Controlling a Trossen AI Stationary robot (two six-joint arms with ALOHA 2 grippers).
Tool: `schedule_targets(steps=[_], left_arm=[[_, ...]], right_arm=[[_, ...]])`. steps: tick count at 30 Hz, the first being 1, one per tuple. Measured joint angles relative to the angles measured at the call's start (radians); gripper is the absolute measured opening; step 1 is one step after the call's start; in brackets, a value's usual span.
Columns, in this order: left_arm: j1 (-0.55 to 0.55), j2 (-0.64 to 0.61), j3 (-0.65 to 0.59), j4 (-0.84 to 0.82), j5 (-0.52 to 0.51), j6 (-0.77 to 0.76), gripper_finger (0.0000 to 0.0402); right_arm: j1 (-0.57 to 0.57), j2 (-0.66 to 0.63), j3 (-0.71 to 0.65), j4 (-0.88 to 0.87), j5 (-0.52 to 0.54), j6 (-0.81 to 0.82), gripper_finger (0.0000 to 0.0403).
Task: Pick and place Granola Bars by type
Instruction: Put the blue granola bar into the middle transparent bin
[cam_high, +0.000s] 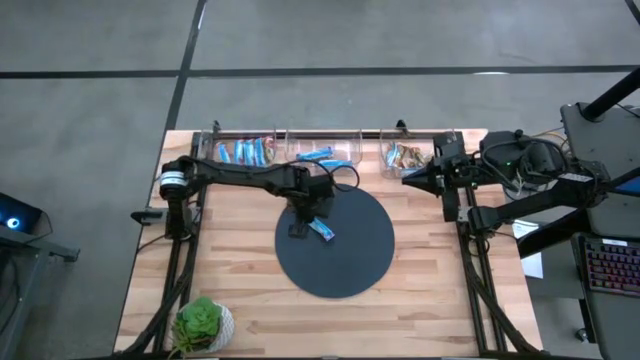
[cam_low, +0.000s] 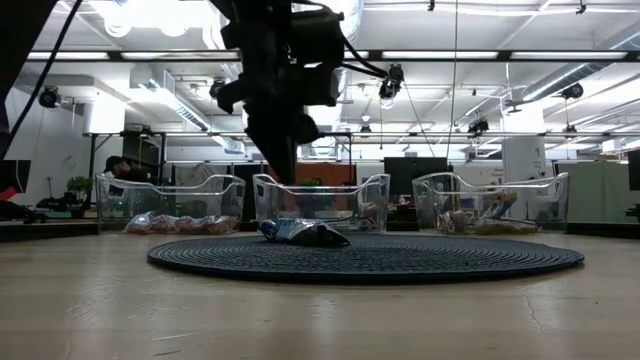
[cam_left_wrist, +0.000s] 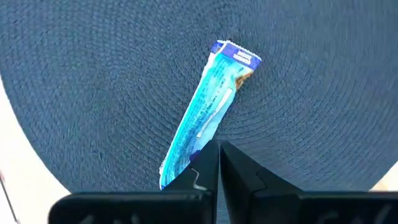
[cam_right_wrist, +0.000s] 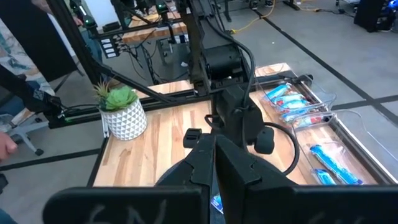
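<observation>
One bright blue granola bar (cam_high: 322, 231) lies flat on the dark round mat (cam_high: 350, 265); it also shows in the left wrist view (cam_left_wrist: 211, 106) and the low view (cam_low: 300, 232). My left gripper (cam_high: 308, 208) hangs over the mat just above the bar's far end, fingers shut (cam_left_wrist: 217, 152), and does not touch it in the low view (cam_low: 285, 170). Other bars lie in three clear bins along the far edge: blue with red and white (cam_high: 245, 152), bright blue (cam_high: 320, 155), brown-tan (cam_high: 405, 155). My right gripper (cam_high: 408, 179) waits shut near the brown-tan bin (cam_right_wrist: 214, 149).
A potted green plant (cam_high: 205, 322) stands at the table's near left corner. The three bins (cam_low: 320, 205) line the far edge behind the mat. Bare wooden table (cam_high: 430, 290) lies to the right of and in front of the mat.
</observation>
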Motion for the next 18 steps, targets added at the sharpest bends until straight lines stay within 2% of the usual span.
schedule_targets(steps=[8,18], left_arm=[[0.0,0.014,-0.013,0.0,-0.005,0.145,0.0],[0.0,0.017,-0.061,0.0,-0.084,0.253,0.0]], right_arm=[[0.001,0.014,-0.003,0.0,0.021,0.0,0.0008],[0.001,0.035,-0.003,0.0,0.023,0.0,0.0008]])
